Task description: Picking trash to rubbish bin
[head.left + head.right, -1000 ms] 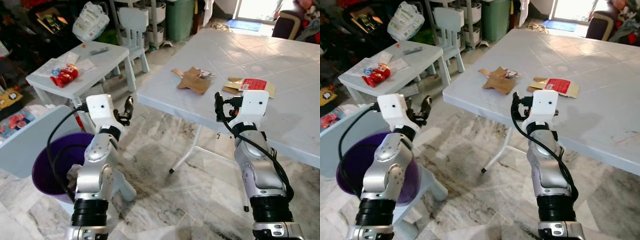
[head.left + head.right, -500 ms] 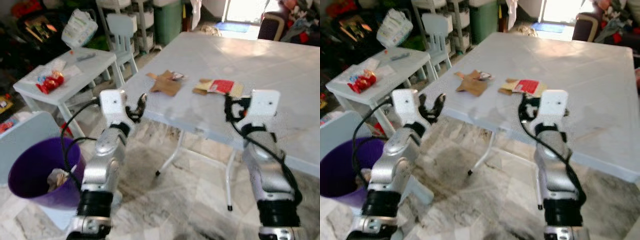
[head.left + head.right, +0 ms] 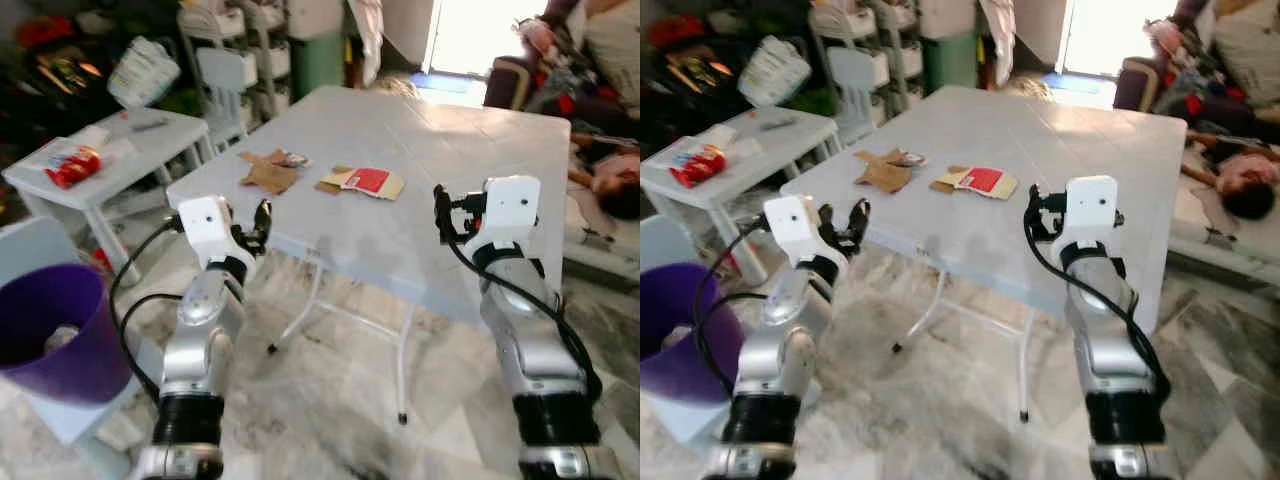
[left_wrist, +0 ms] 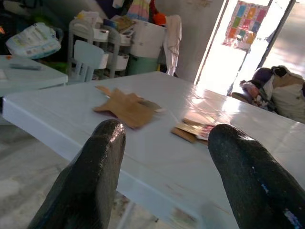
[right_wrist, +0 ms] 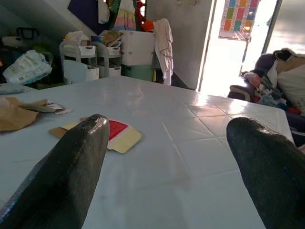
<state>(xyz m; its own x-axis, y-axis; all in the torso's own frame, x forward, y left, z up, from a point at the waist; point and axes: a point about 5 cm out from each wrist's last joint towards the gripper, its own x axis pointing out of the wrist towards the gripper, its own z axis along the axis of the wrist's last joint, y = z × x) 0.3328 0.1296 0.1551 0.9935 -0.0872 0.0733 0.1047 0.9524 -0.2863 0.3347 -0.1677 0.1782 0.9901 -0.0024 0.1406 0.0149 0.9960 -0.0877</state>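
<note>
A torn brown cardboard piece (image 3: pixel 268 172) and a flat red-and-tan carton (image 3: pixel 365 181) lie on the pale folding table (image 3: pixel 450 140), toward its left side. Both scraps also appear in the wrist views: the cardboard (image 4: pixel 126 107) and the carton (image 5: pixel 116 135). My left gripper (image 3: pixel 842 222) is open and empty, held at the table's near left corner, short of the cardboard. My right gripper (image 5: pixel 167 143) is open and empty at the table's front edge, to the right of the carton. The purple bin (image 3: pixel 45 330) stands at my far left on a small pale chair with crumpled trash (image 3: pixel 62 337) inside.
A small white table (image 3: pixel 95 160) with a red packet (image 3: pixel 70 166) stands behind the bin, and a white child's chair (image 3: pixel 222 75) and shelves stand further back. The folding table's white legs (image 3: pixel 305 305) cross the marble floor ahead. A person (image 3: pixel 610 170) lies at the far right.
The camera has swung, so the bin now sits at the far left edge. Both grippers stay open and empty, raised before me.
</note>
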